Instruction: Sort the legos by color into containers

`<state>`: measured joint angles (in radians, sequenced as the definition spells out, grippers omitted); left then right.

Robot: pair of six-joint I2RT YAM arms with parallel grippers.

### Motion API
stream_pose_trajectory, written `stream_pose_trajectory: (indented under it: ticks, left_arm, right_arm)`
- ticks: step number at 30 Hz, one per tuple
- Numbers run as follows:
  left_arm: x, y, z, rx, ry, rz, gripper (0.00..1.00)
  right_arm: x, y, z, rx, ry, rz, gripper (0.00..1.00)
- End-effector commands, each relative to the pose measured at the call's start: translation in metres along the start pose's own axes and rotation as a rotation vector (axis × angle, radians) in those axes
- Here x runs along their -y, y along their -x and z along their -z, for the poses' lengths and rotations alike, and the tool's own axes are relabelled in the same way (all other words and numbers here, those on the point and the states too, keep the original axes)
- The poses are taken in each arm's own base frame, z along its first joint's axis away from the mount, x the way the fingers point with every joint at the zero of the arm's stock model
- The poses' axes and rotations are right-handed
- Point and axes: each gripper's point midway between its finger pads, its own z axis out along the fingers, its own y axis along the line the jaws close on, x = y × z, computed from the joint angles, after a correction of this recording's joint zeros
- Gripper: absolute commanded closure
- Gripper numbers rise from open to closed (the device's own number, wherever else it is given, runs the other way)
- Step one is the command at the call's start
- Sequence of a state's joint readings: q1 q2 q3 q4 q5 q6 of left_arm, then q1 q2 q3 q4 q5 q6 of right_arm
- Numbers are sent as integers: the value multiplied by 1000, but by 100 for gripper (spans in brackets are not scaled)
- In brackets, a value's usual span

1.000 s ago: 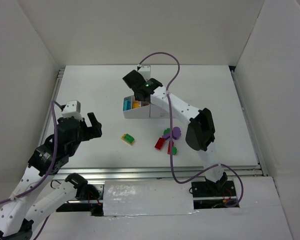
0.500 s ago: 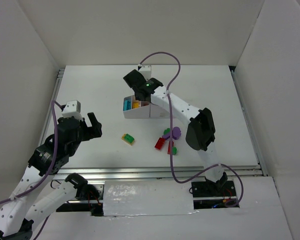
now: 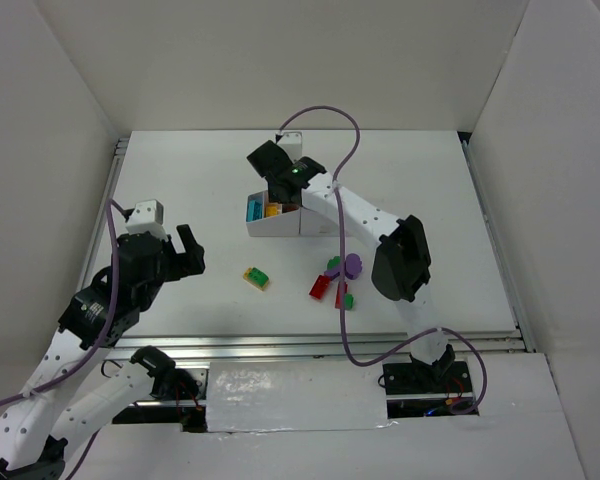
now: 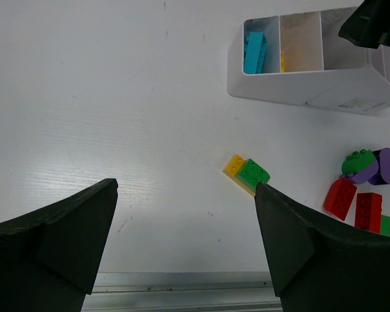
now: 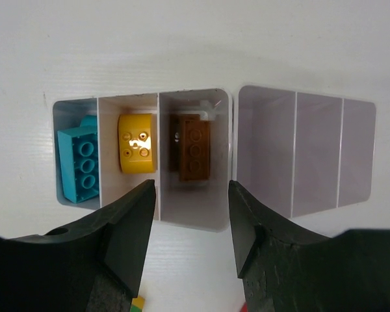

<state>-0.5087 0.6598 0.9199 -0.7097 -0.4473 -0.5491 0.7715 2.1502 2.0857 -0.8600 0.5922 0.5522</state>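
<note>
The white organizer tray (image 3: 280,226) stands mid-table. In the right wrist view it (image 5: 299,211) holds a light blue brick (image 5: 78,164), a yellow brick (image 5: 136,143) and an orange-brown brick (image 5: 194,147) in three side-by-side compartments; three more compartments to the right show no bricks. My right gripper (image 5: 191,195) is open and empty, right above the tray. A yellow-and-green brick pair (image 3: 256,277) lies on the table in front of the tray, also in the left wrist view (image 4: 246,174). Red, green and purple bricks (image 3: 338,281) lie clustered to its right. My left gripper (image 4: 185,185) is open and empty above the near left table.
A metal rail (image 3: 310,345) runs along the table's near edge. White walls enclose the table on three sides. A purple cable (image 3: 332,115) loops above the right arm near the tray.
The left gripper has stayed still. The right gripper stays over the tray. No brick has moved.
</note>
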Motion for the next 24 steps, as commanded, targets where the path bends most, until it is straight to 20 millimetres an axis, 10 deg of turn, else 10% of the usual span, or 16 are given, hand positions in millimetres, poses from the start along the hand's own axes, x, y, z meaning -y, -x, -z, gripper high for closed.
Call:
stream_pose_trajectory:
  ticks: [1, 8, 17, 24]
  left_arm:
    - [2, 9, 0, 34, -11, -2, 1]
    - [0, 11, 1, 40, 0, 3, 1]
    - [-4, 12, 2, 51, 20, 16, 0]
    - [-13, 17, 7, 77, 61, 44, 0]
  right_arm:
    - [3, 26, 31, 57, 61, -40, 44]
    - [-28, 21, 85, 73, 379, 61, 36]
    - [-18, -4, 144, 72, 609, 81, 31]
    - [-13, -52, 149, 24, 671, 174, 31]
